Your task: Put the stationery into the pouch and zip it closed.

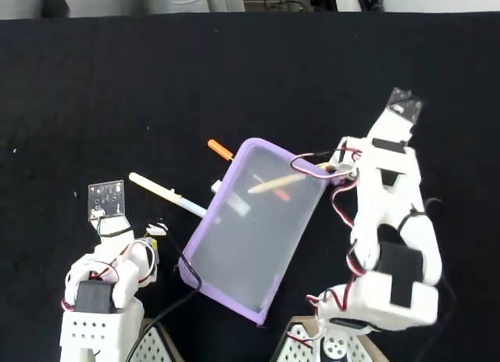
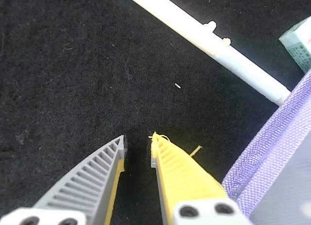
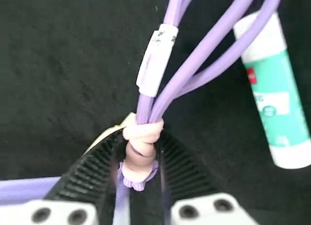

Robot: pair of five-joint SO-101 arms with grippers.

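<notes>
Beside 1 pouch [image 1: 238,256], 1 white pen [image 1: 164,192]

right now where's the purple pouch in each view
high view: pouch lies mid-table between both arms.
left wrist view: its purple edge runs beside the left hand.
right wrist view: its cord loop is pinched in the right hand.
shared landmark: white pen beside the pouch, in high and left wrist views.
</notes>
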